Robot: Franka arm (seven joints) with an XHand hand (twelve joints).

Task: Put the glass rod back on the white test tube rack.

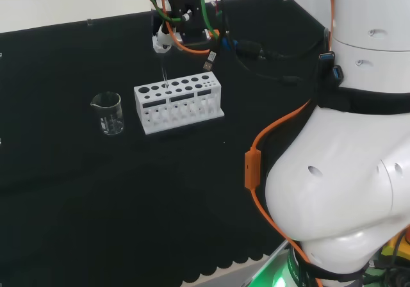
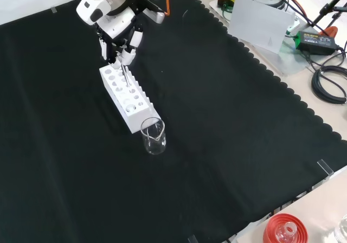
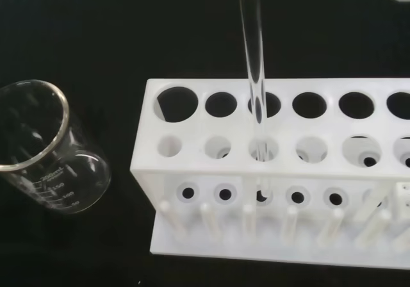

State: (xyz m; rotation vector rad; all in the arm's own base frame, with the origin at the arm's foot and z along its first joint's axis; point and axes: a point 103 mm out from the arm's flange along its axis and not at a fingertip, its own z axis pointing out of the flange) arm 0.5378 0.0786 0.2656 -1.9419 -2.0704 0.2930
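The white test tube rack (image 1: pixel 179 101) (image 2: pixel 126 96) (image 3: pixel 211 172) stands on the black cloth. The hand (image 1: pixel 165 40) (image 2: pixel 120 45) hangs just above the rack, fingers pinched on the top of the clear glass rod (image 1: pixel 164 75) (image 2: pixel 125 75) (image 3: pixel 253 63). The rod stands nearly upright. In the wrist view its lower end has passed down through a hole in the rack's top plate, the third from the beaker end, and reaches the lower plates.
An empty glass beaker (image 1: pixel 107 113) (image 2: pixel 153 136) (image 3: pixel 45 146) stands close beside one end of the rack. A red ribbed stand (image 2: pixel 284 229) with glassware sits at the front view's bottom right. The arm's white links (image 1: pixel 346 172) take up the head view's right.
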